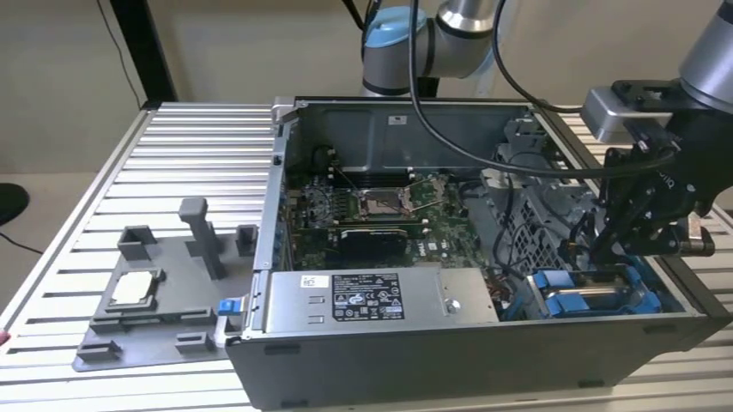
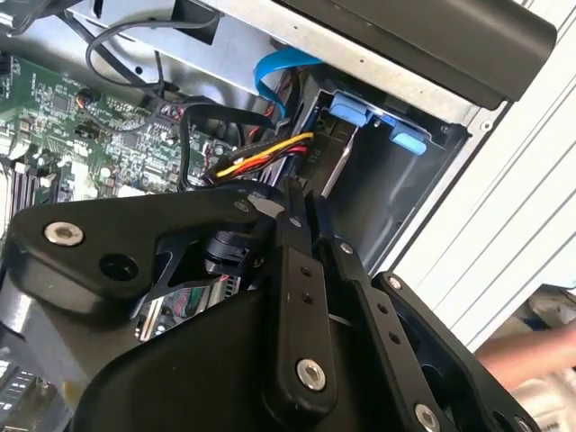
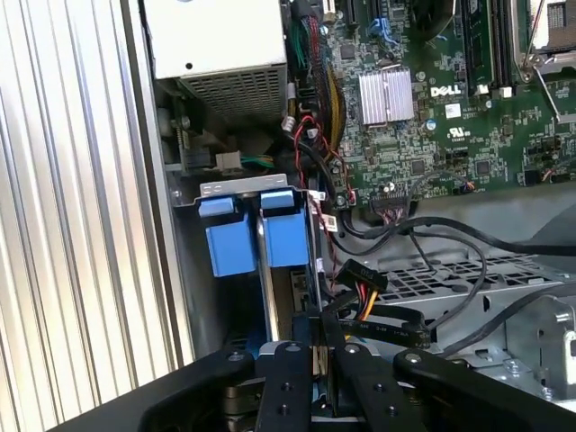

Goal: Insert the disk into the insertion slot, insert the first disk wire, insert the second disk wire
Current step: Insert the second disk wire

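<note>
Disk [image 3: 286,236] sits on edge in the drive bay [image 3: 234,187] at the corner of the PC case [image 1: 458,343], blue frame tabs up, so the slot step looks done. My gripper [image 3: 319,335] hangs low just beside it, fingers pinched together, nothing visible between them. Black power connector [image 3: 362,274] with yellow and red wires lies right by the fingertips, handy for plugging.

Arm bent over, fingers drawn close

The silver and pale-blue jointed robot arm [image 1: 407,43] stood at the back in the exterior view. Its black wrist [image 1: 675,184] hung at that view's right, pointing the black two-fingered gripper [image 1: 603,249] downward. In both wrist views the gripper [image 2: 304,202] [image 3: 317,326] had its slim black fingers [image 2: 292,270] pressed nearly together.
</note>
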Tool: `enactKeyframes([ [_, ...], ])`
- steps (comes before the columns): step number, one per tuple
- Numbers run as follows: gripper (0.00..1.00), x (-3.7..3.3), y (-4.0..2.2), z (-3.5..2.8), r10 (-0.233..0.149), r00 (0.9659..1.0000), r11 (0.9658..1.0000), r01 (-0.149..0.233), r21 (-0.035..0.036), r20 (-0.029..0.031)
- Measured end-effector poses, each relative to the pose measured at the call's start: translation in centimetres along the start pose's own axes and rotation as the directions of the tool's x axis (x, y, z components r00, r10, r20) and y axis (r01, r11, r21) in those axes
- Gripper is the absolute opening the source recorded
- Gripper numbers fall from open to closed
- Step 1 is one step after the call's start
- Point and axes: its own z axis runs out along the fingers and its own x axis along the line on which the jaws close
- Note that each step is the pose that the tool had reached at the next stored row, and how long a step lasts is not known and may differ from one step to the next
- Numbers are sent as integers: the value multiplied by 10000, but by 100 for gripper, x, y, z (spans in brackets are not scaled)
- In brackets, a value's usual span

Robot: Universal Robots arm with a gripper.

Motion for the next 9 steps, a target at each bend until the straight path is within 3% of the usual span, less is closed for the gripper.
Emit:
enactKeyframes([
  [9, 0, 0, 0, 4, -57, 10000, 10000, 57, 1, 8],
])
